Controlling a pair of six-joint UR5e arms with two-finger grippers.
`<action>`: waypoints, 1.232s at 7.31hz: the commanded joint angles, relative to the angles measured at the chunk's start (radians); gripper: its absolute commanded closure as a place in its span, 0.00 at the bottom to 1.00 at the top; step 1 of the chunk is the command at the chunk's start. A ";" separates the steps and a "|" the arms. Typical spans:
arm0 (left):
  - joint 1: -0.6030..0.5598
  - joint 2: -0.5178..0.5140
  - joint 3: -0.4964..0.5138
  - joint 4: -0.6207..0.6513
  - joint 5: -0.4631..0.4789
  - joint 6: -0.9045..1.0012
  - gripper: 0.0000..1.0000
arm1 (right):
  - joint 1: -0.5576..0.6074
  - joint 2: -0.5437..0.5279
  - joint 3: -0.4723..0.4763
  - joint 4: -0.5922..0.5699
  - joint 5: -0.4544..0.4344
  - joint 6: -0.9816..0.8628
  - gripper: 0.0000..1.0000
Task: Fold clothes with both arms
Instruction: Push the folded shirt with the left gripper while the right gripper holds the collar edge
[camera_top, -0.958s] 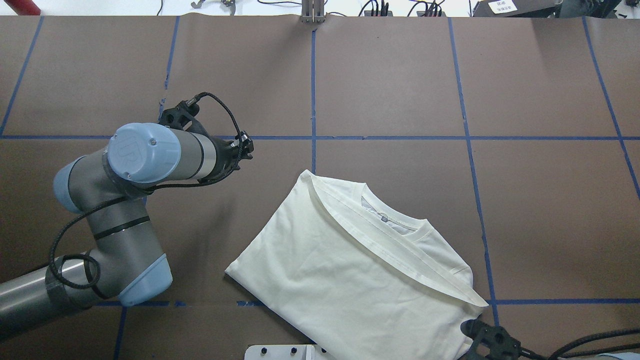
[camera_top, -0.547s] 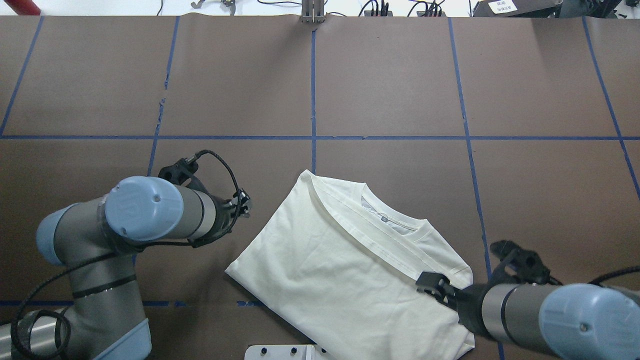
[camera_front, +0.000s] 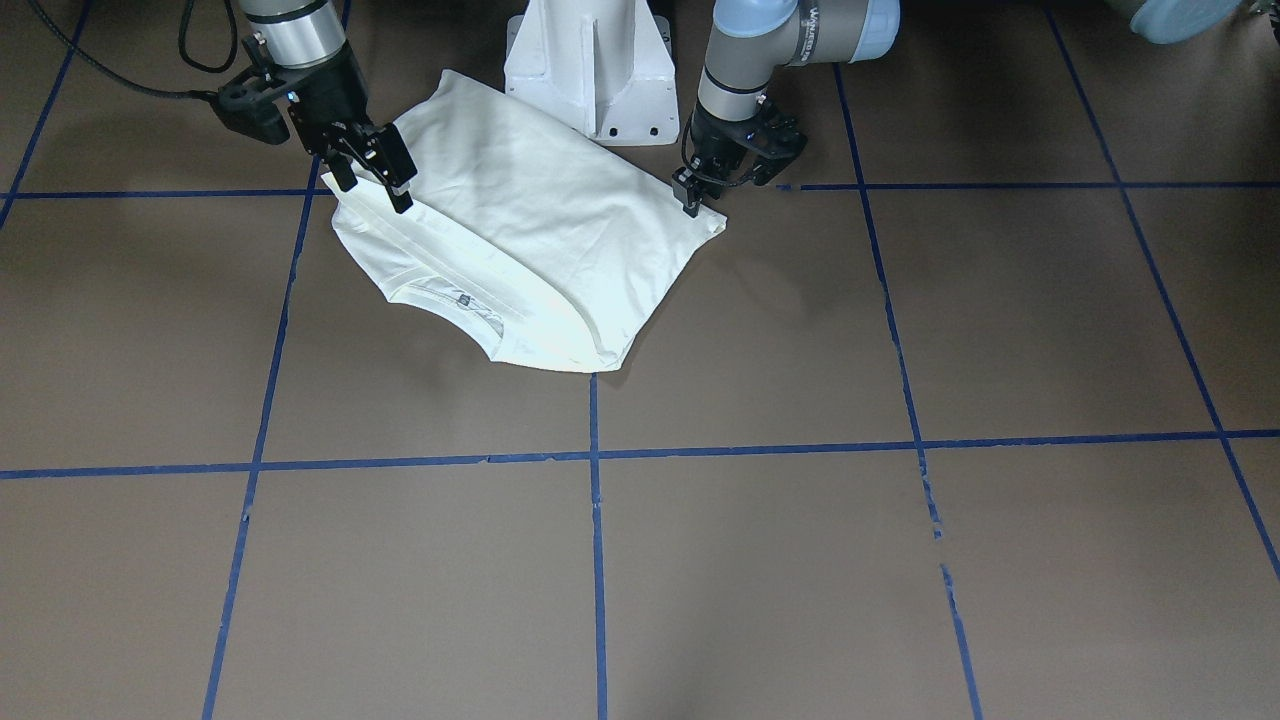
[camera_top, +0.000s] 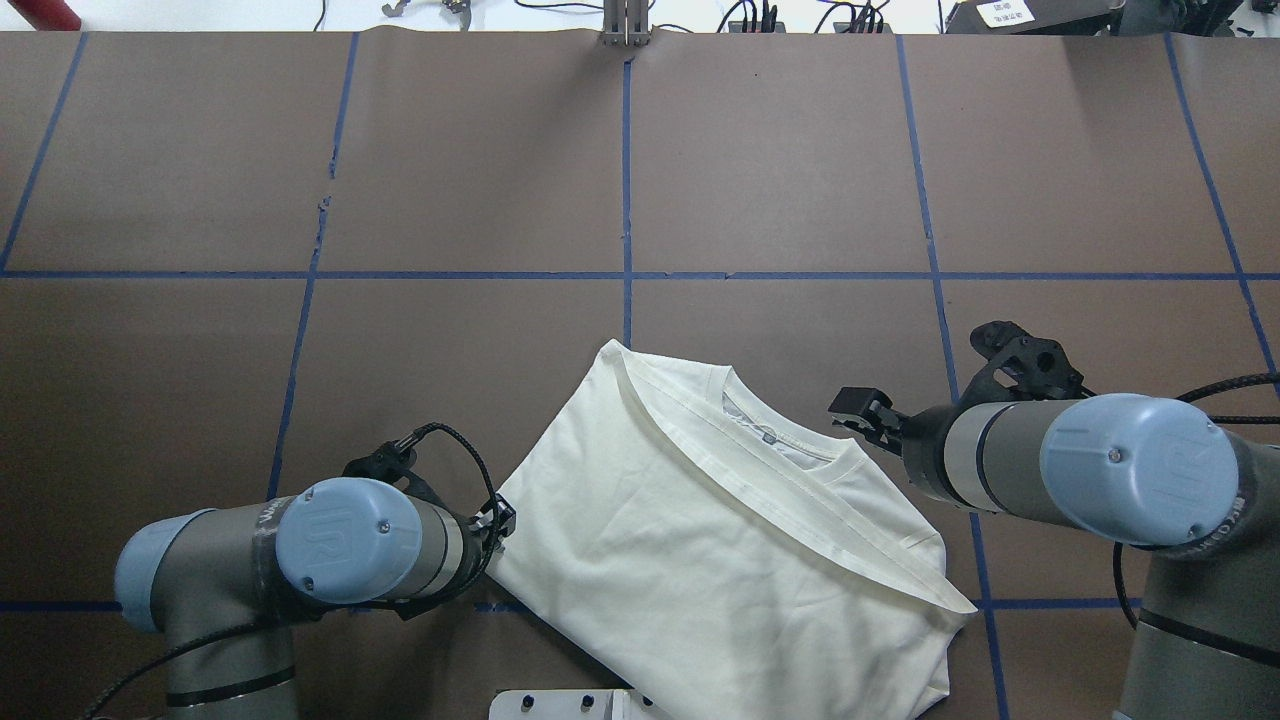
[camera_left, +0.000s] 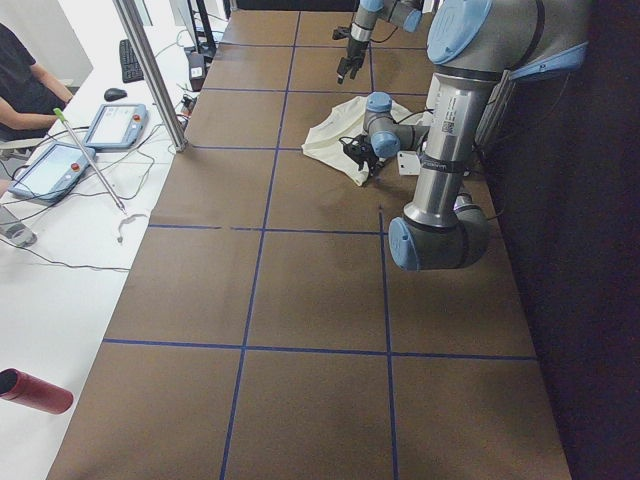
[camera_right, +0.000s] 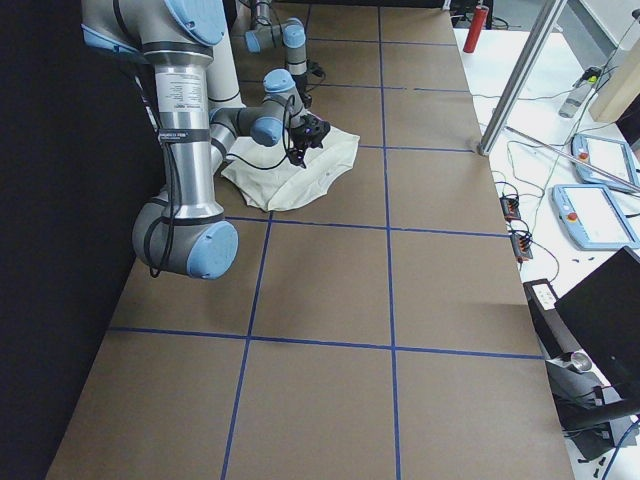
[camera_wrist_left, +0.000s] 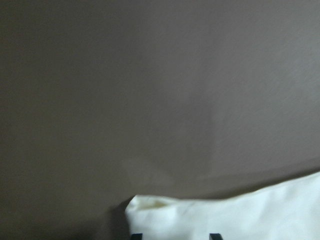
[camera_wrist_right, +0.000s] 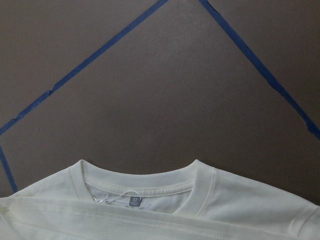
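The clothes are one cream shirt (camera_top: 700, 560), folded and lying at an angle near the table's robot side, its collar (camera_wrist_right: 145, 182) with a small grey label facing up. My left gripper (camera_top: 498, 520) is low at the shirt's left corner. In the left wrist view its two fingertips stand apart at the bottom edge with that corner (camera_wrist_left: 165, 207) between them, so it is open. My right gripper (camera_front: 375, 192) hangs open well above the shirt's shoulder beside the collar, nothing between its fingers. In the overhead view the right gripper (camera_top: 858, 412) sits right of the neckline.
The white pedestal base (camera_front: 590, 70) stands just behind the shirt. Blue tape lines (camera_top: 626, 180) divide the brown table (camera_top: 780, 150) into squares. A metal post (camera_left: 150, 70), tablets (camera_left: 115, 125) and a seated person (camera_left: 25, 85) are off the table's far side.
My left arm has swung back toward the robot, down to the shirt's left corner. My right arm came in from the near right edge and moved up beside the collar.
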 joint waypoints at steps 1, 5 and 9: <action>-0.003 0.000 0.013 0.001 0.006 0.006 0.48 | 0.007 0.010 -0.025 0.001 0.002 -0.018 0.00; -0.017 0.000 0.036 0.001 0.040 0.011 1.00 | 0.007 0.010 -0.027 -0.002 0.000 -0.023 0.00; -0.212 -0.017 0.051 -0.007 0.072 0.234 1.00 | 0.003 0.013 -0.033 0.001 -0.010 -0.021 0.00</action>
